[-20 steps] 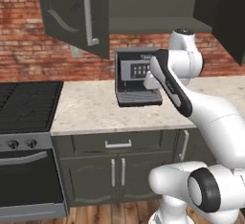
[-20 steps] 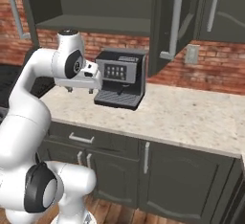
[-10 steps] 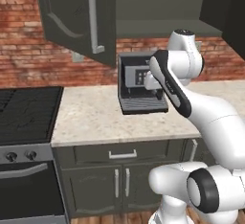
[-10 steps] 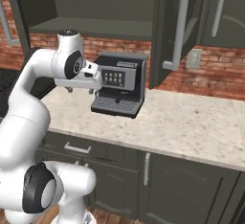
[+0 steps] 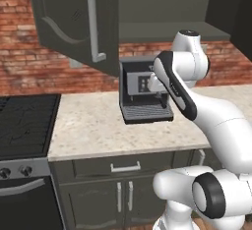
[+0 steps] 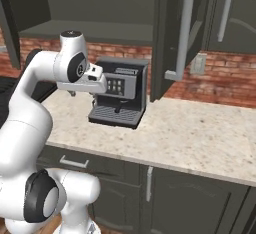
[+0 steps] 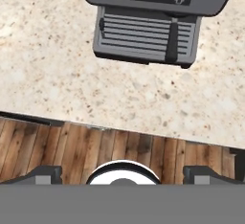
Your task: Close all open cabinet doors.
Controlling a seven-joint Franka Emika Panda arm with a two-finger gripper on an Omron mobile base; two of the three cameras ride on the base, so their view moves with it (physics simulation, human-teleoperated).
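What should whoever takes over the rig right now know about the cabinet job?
Gripper: open, holding nothing, facing down over the counter in front of the coffee machine.
Left door: swung wide open above the counter, bar handle facing the robot. The right base view shows it almost edge-on.
Right door: a dark panel also stands out on the other side of the open shelf, and looks open too.
Done: nothing closed at this cabinet yet.
Left: raise the arm, push the left door shut, then the right door. The hand is well below both.

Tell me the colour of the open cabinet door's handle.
Silver, on the cabinet door; clearest in the right base view.
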